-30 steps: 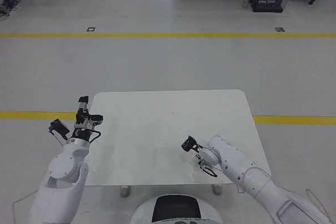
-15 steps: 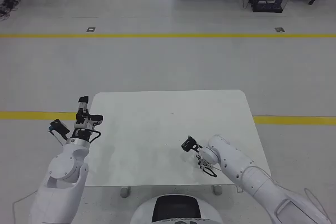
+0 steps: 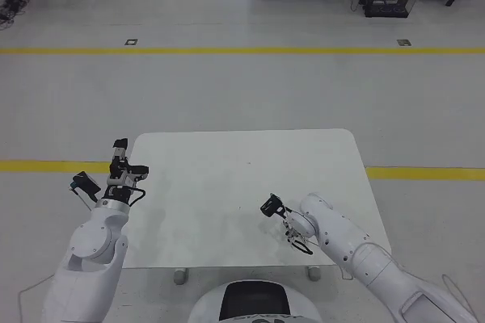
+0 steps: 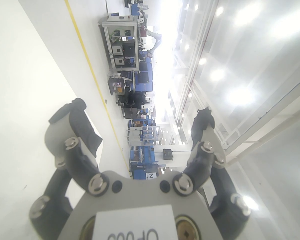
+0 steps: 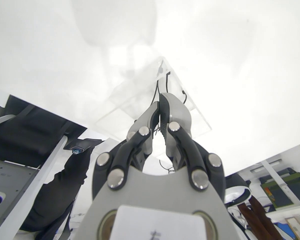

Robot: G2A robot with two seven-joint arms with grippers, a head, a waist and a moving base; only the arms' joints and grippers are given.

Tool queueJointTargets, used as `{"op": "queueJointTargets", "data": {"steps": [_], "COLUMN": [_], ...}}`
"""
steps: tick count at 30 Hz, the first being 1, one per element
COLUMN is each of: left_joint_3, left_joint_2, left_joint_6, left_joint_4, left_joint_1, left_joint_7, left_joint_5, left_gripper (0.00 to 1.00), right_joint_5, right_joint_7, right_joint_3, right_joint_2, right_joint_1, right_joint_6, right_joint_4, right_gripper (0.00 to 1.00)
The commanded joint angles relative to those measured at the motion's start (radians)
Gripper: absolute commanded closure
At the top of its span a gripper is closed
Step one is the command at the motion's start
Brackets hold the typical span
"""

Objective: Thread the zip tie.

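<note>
My right gripper (image 3: pixel 268 207) hovers over the front right part of the white table (image 3: pixel 226 153). In the right wrist view its fingertips (image 5: pixel 159 101) are pressed together, so it is shut. Thin dark strands (image 5: pixel 155 88) run out from the tips; I cannot tell whether any of them is the zip tie. My left gripper (image 3: pixel 129 159) sits at the table's left edge, pointing away from the robot. Its fingers (image 4: pixel 75 116) are spread wide, open, with nothing between them (image 4: pixel 140 109).
A small dark speck (image 3: pixel 248 164) lies near the table's middle. A black cable loop (image 3: pixel 301 241) hangs at the right wrist. Yellow floor lines (image 3: pixel 242 51) run beyond the table, and far-off workstations (image 4: pixel 122 46) appear in the left wrist view.
My right gripper has risen slightly. The left arm has not moved.
</note>
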Motion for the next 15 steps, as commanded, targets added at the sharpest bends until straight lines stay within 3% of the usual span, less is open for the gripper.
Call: {"op": "queueJointTargets", "data": {"steps": [1,9,15], "left_joint_3": [0.0,0.0,0.0], "left_joint_2": [0.0,0.0,0.0], "left_joint_6": [0.0,0.0,0.0], "left_joint_4": [0.0,0.0,0.0], "left_joint_1": [0.0,0.0,0.0], "left_joint_7": [0.0,0.0,0.0], "left_joint_5": [0.0,0.0,0.0], "left_gripper": [0.0,0.0,0.0], "right_joint_5": [-0.01,-0.028,0.001], "right_joint_7": [0.014,0.044,0.011], "right_joint_3": [0.02,0.135,0.245], "right_joint_2": [0.01,0.056,0.088], "right_joint_1": [-0.019,-0.123,-0.21], "right_joint_6": [-0.005,-0.044,-0.083], "right_joint_4": [-0.044,-0.228,-0.33], "right_gripper": [1.0,1.0,1.0]}}
